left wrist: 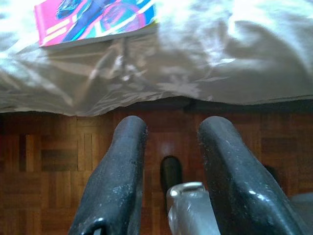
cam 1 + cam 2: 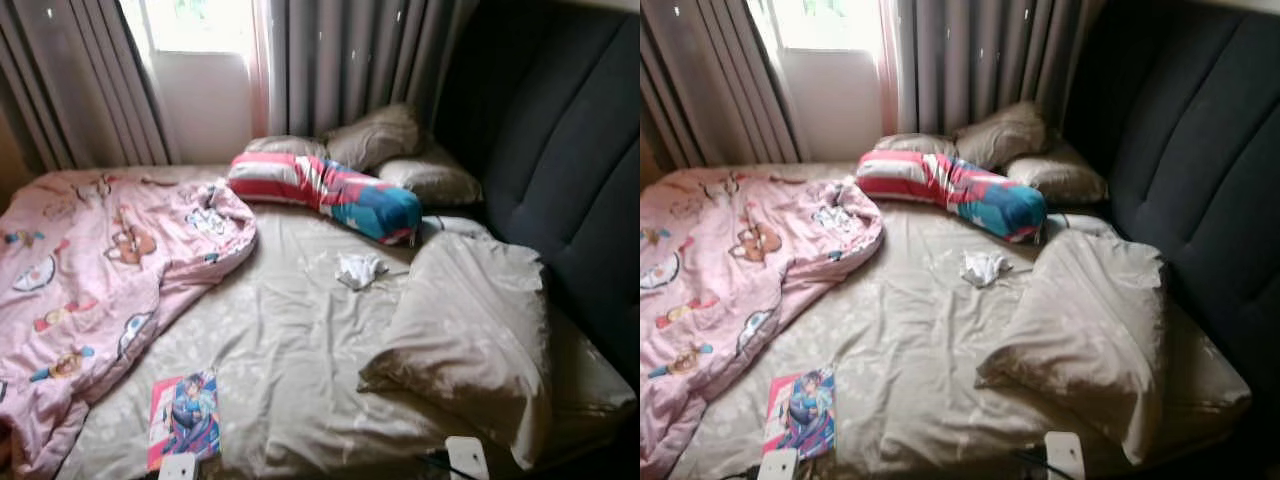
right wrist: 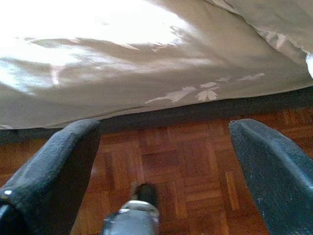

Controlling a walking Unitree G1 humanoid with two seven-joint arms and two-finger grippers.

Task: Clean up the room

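Note:
A bed with a beige sheet (image 2: 290, 330) lies before me. A colourful comic book (image 2: 184, 417) rests near its front edge, and the same book (image 1: 95, 19) lies just beyond my left gripper (image 1: 172, 128). That gripper hangs open over the parquet floor below the bed edge. A crumpled white cloth (image 2: 358, 269) sits mid-bed. A rumpled pink cartoon blanket (image 2: 90, 280) covers the left side. My right gripper (image 3: 166, 129) stands wide open above the floor, by the sheet's hanging edge (image 3: 146, 98).
A striped red, white and blue bolster (image 2: 325, 193) lies across the far side, with beige pillows (image 2: 375, 135) behind it. A large beige pillow (image 2: 470, 330) sits at the right by the dark padded headboard (image 2: 570, 180). Grey curtains (image 2: 340, 60) flank a bright window.

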